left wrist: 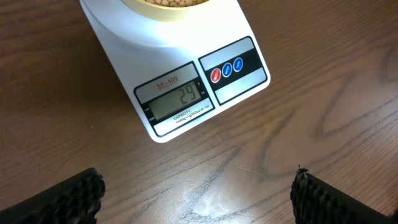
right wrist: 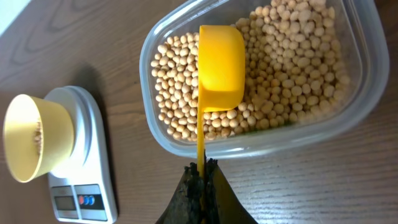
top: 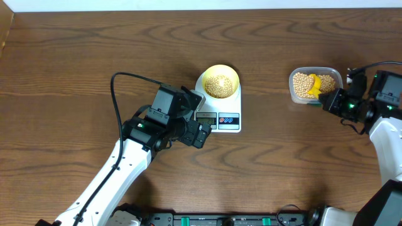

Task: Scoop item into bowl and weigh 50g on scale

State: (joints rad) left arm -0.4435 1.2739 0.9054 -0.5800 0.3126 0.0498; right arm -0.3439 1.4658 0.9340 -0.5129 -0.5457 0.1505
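The pale yellow bowl (top: 235, 76) stands on the white scale (top: 230, 126) with tan beans (top: 220, 85) inside; the scale's display (left wrist: 180, 98) reads 29. My left gripper (top: 198, 117) hovers open just in front of the scale's display, its fingers (left wrist: 84, 196) wide apart over bare wood. At the right, a clear tub (top: 293, 94) holds many more beans (right wrist: 292, 68). My right gripper (right wrist: 203, 168) is shut on the handle of a yellow scoop (right wrist: 221, 65), whose cup lies among the tub's beans. The right wrist view also shows the bowl (right wrist: 53, 134) and scale (right wrist: 93, 124) at its left.
A black cable (top: 116, 100) loops from the left arm over the table left of the scale. A dark rail (top: 220, 220) runs along the front edge. The right arm's white body (top: 386, 135) stands at the right edge beside the tub.
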